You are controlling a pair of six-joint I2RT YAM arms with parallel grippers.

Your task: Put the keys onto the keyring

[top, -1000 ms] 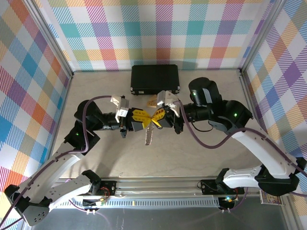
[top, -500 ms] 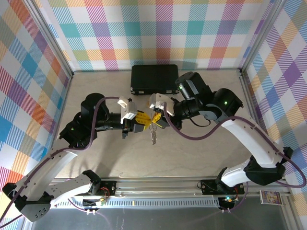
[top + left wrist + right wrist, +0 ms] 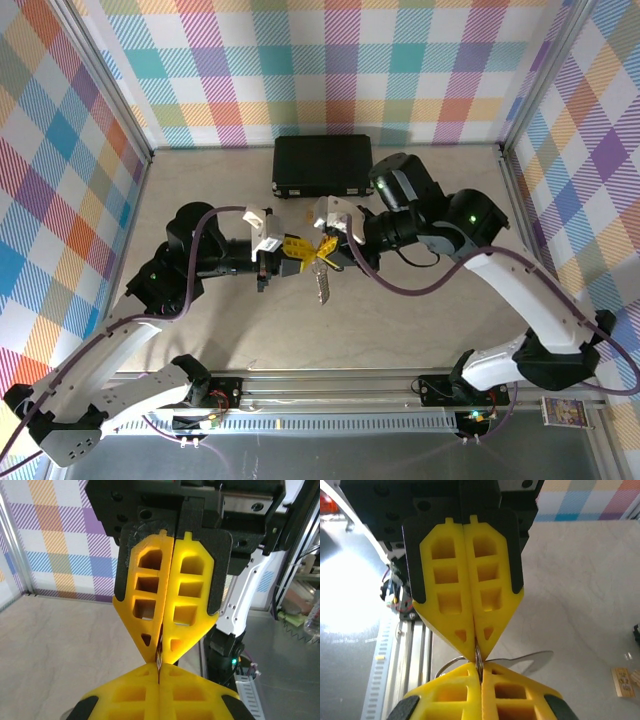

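My left claw (image 3: 298, 254) and my right claw (image 3: 324, 247) meet tip to tip above the middle of the desk (image 3: 420, 320). They are just in front of the black rectangular case (image 3: 323, 165), which lies near the back wall. Both claws are squeezed fully together, the yellow halves of each pressed flat against one another. Each nips a thin edge of silver metal at its very point.

That metal belongs to the keyring (image 3: 322, 285), which hangs down from where the tips meet, its long toothed part pointing toward my bases. I cannot tell from above whether its lower end touches the desk.

From my left wrist I look straight at the right claw's fingers (image 3: 207, 585), with a sliver of metal caught in the seam where our tips meet. From my right wrist a curved wire shows to the left of the tips, and a flat silver blade sticks out to the right. A small tan wooden piece (image 3: 623, 681) lies on the desk, well off to the right in that view
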